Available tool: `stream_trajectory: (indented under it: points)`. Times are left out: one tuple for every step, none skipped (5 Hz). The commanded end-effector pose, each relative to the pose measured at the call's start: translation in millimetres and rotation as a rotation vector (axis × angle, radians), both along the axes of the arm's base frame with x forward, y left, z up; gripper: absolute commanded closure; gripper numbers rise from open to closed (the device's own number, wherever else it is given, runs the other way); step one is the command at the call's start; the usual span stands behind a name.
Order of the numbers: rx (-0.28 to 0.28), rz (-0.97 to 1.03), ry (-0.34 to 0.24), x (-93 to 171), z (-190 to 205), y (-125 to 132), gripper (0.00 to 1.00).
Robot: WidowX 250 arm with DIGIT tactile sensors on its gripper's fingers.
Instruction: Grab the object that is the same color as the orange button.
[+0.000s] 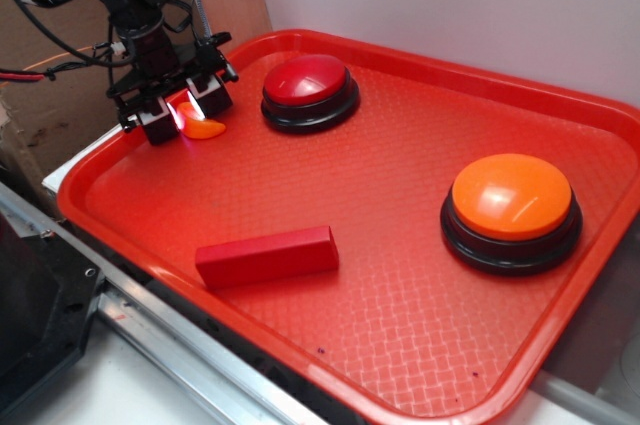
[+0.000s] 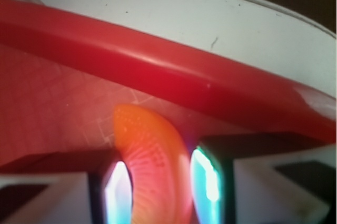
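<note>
The small glossy orange curved piece [image 1: 205,129] lies at the tray's far left corner. In the wrist view [image 2: 152,155] it fills the gap between the two lit pads and touches both. My gripper [image 1: 183,115] is down at the tray floor and shut on this piece, whose tip sticks out to the right. In the wrist view the gripper [image 2: 160,187] shows at the bottom edge. The large orange dome button [image 1: 511,197] with a black base stands at the tray's right side, far from the gripper.
Everything sits in a red tray [image 1: 400,275]; its raised rim [image 2: 158,66] runs just beyond the gripper. A red dome button [image 1: 308,80] stands just right of the gripper. A red rectangular block [image 1: 266,256] lies near the front. A metal rail runs along the front left.
</note>
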State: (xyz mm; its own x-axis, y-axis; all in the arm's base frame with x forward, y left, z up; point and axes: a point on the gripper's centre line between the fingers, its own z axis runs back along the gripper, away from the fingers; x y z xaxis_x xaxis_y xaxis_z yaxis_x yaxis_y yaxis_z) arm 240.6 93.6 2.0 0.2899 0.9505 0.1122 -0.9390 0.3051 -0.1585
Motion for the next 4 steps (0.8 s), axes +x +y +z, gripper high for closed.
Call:
stream_trajectory:
  points:
    - [0.03, -0.067, 0.005, -8.4, 26.8, -5.4, 1.0]
    - [0.028, -0.128, 0.024, -10.8, 44.3, -7.7, 1.0]
    - [0.049, -0.232, 0.06, -12.0, 61.2, -16.9, 1.0]
    - [0.038, -0.432, 0.107, -15.7, 84.1, -34.7, 1.0]
